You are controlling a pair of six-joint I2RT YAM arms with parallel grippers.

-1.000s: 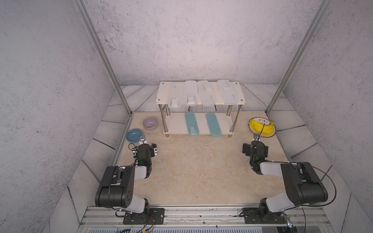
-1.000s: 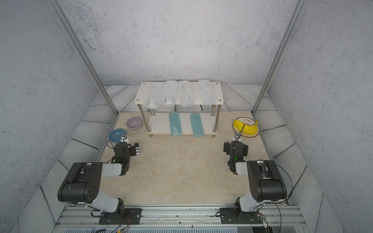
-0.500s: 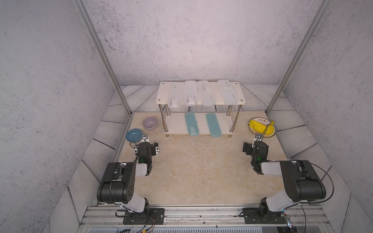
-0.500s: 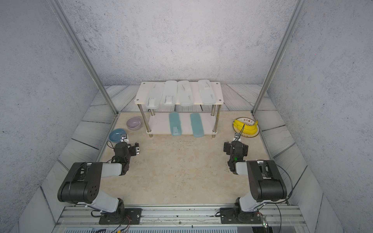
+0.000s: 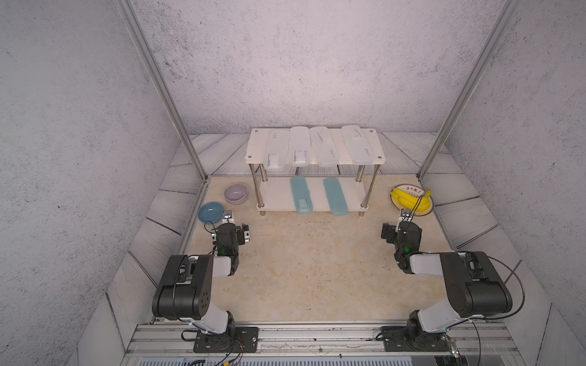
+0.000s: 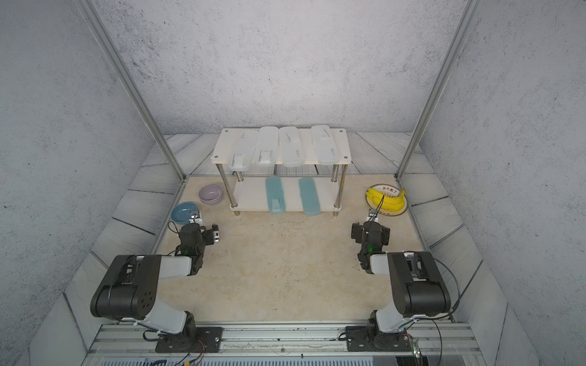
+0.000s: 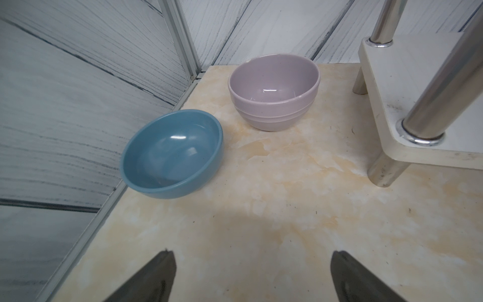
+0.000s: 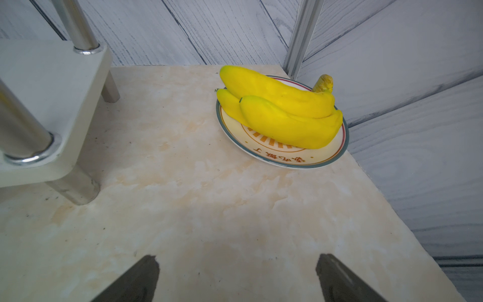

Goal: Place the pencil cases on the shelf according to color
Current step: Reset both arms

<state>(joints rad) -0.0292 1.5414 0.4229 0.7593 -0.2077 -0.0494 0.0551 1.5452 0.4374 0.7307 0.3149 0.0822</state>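
The shelf [image 5: 255,145] stands at the back of the table in both top views. Several frosted white pencil cases [image 5: 299,145] lie side by side on its top board. Two teal pencil cases [image 5: 301,195] [image 5: 335,196] lie on the lower board [image 6: 250,193]. My left gripper [image 7: 252,253] is open and empty, low over the table, front left of the shelf [image 7: 407,78]. My right gripper [image 8: 236,257] is open and empty too, front right of the shelf [image 8: 52,86]. Both arms are folded near the front rail, left gripper [image 5: 233,226] and right gripper [image 5: 400,228].
A blue bowl [image 7: 172,154] and a lilac bowl [image 7: 274,91] sit left of the shelf, just ahead of my left gripper. A plate [image 8: 287,159] with yellow bananas [image 8: 282,109] sits right of the shelf, ahead of my right gripper. Slanted wall panels border the table.
Both arms have shifted only slightly as they fold in near the front rail. The jaws have stayed open and the pencil cases have not moved.
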